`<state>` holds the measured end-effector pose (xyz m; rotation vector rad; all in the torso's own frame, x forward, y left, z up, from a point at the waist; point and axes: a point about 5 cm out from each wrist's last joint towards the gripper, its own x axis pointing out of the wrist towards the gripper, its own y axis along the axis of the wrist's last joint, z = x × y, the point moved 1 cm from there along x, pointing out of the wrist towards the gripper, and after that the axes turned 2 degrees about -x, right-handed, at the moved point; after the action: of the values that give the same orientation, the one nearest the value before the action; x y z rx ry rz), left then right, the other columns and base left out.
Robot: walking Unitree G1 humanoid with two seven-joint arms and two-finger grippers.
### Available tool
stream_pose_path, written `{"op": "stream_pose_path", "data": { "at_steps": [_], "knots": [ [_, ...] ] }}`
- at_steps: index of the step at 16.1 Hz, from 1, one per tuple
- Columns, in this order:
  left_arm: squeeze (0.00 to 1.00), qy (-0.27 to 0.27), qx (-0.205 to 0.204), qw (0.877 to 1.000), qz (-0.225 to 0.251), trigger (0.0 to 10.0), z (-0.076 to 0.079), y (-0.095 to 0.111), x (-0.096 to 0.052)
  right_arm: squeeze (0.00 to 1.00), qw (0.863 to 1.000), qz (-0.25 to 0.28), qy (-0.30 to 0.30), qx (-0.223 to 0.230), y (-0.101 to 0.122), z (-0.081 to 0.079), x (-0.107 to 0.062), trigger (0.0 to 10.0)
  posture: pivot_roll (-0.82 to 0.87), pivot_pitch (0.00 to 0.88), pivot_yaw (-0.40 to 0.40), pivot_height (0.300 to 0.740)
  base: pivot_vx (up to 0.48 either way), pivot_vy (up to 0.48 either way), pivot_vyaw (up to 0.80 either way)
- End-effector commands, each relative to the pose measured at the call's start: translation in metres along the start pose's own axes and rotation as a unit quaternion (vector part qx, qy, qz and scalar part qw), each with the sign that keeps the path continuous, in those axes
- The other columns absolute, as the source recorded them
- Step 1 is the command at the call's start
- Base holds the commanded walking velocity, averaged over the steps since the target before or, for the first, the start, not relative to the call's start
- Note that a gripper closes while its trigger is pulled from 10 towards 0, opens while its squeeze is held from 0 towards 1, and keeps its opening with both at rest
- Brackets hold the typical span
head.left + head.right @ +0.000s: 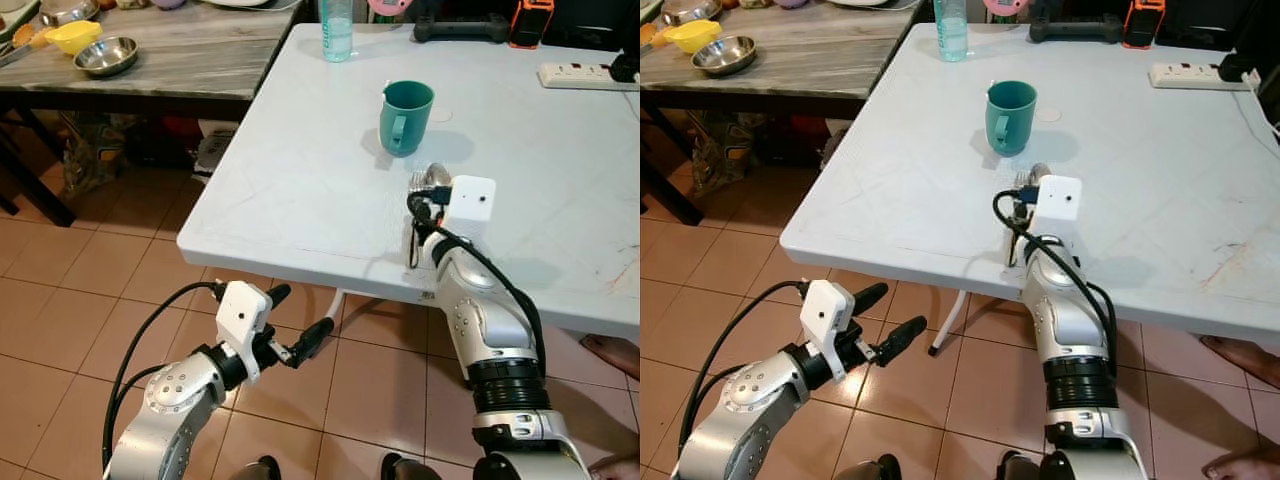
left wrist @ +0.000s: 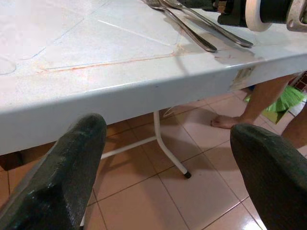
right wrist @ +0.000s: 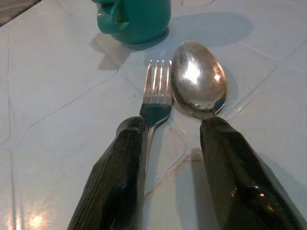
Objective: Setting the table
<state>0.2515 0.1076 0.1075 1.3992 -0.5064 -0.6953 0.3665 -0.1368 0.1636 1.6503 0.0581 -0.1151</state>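
Nearest the camera, the left gripper (image 1: 297, 325) hangs in front of the table's near edge over the tiled floor (image 1: 80, 290), its two black fingers spread wide and holding nothing; its wrist view looks down at the top and front edge of the table (image 2: 144, 91) and a white folding leg (image 2: 169, 152), with a person's bare foot (image 2: 225, 122) on the tiles beyond. To its right, the right gripper (image 3: 168, 127) rests low on the white table, fingers narrowly parted around the handles of a fork (image 3: 157, 93) and a spoon (image 3: 199, 79) that lie side by side on the tabletop; whether the fingers press the handles cannot be told. Just past the cutlery stands a teal mug (image 1: 406, 116), upright. Farther back are a clear bottle (image 1: 336, 30) and a power strip (image 1: 585, 75). On the grey side table (image 1: 200, 60) to the left sit a steel bowl (image 1: 105, 56) and a yellow bowl (image 1: 73, 37).
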Motion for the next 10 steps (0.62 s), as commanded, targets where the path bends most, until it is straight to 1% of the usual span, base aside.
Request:
{"op": "stream_pose_path", "data": {
  "at_steps": [1, 2, 3, 5, 7, 10],
  "knots": [
    [0.00, -0.003, 0.003, 1.000, -0.017, 10.0, -0.001, -0.004, -0.002, 0.00, 1.000, 0.010, 0.023, 0.004, 0.008, -0.011, -0.001, 10.0, 0.03, 0.190, 0.097, 0.740, 0.000, 0.000, 0.00],
    [0.00, -0.003, 0.003, 1.000, -0.017, 10.0, -0.001, -0.004, -0.002, 0.00, 1.000, 0.010, 0.026, 0.005, 0.009, -0.013, -0.001, 10.0, 0.03, 0.190, 0.097, 0.740, 0.000, 0.000, 0.00],
    [0.00, -0.003, 0.002, 1.000, -0.017, 10.0, -0.001, -0.005, -0.002, 0.00, 0.999, 0.009, 0.042, 0.021, 0.010, -0.019, 0.001, 10.0, 0.03, 0.190, 0.097, 0.740, 0.000, 0.000, 0.00],
    [0.00, -0.005, 0.001, 1.000, -0.019, 10.0, 0.000, -0.006, -0.002, 0.00, 0.999, 0.000, 0.038, 0.017, 0.008, -0.022, 0.003, 10.0, 0.03, 0.190, 0.097, 0.740, 0.000, 0.000, 0.00],
    [0.00, -0.005, 0.000, 1.000, -0.020, 10.0, 0.001, -0.006, -0.003, 0.00, 0.999, -0.022, 0.026, 0.021, 0.001, -0.022, 0.006, 10.0, 0.03, 0.190, 0.096, 0.740, 0.000, 0.000, 0.00],
    [0.00, -0.007, 0.000, 1.000, -0.021, 10.0, 0.001, -0.007, -0.003, 0.00, 0.998, -0.059, 0.006, 0.008, -0.012, -0.020, 0.007, 10.0, 0.03, 0.195, 0.094, 0.740, 0.000, 0.000, 0.00]
  ]
}}
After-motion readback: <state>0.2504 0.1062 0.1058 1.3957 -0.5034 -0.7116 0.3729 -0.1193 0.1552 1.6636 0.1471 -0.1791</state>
